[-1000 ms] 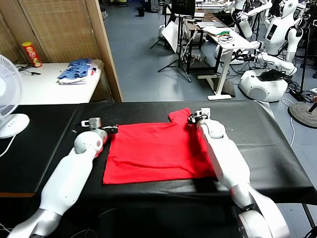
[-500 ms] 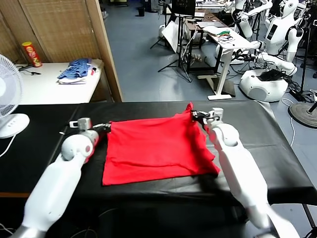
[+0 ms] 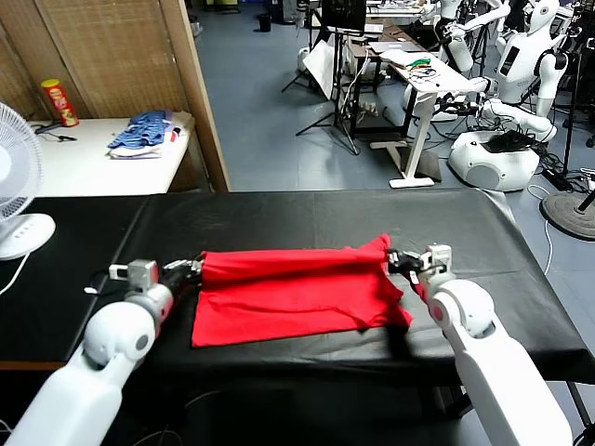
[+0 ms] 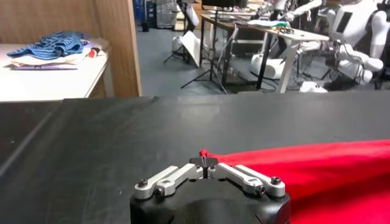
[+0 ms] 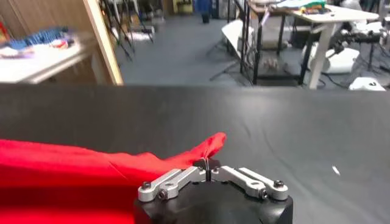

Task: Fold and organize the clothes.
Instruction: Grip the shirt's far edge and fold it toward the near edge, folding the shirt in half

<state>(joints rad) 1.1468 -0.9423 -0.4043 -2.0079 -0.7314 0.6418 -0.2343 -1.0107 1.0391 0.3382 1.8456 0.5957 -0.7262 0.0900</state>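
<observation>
Right, left pincer point(image 3: 192, 269) clamped tight on the far-left corner of the red T-shirt point(image 3: 293, 293), a nub of cloth poking out between its tips in the left wrist view point(image 4: 204, 156). Right pincer point(image 3: 402, 261) likewise closed on the far-right corner point(image 5: 208, 163). Shirt lies mid black desk point(image 3: 84, 269), far edge lifted and stretched taut between both arms, near hem flat on the desk. Step looks like folding the far half toward the near hem. To do it well: keep both arms level and moving at one pace so the edge stays straight, keep tension so no sag in the middle, line the held edge up with the near hem before letting go. Compared with a second ago: both pincers have pulled back toward the robot, the held edge has come nearer, and less of the shirt shows flat. Off to the side, a blue striped pile point(image 3: 144, 130) on the white desk, fan point(image 3: 19, 181) at the left.
</observation>
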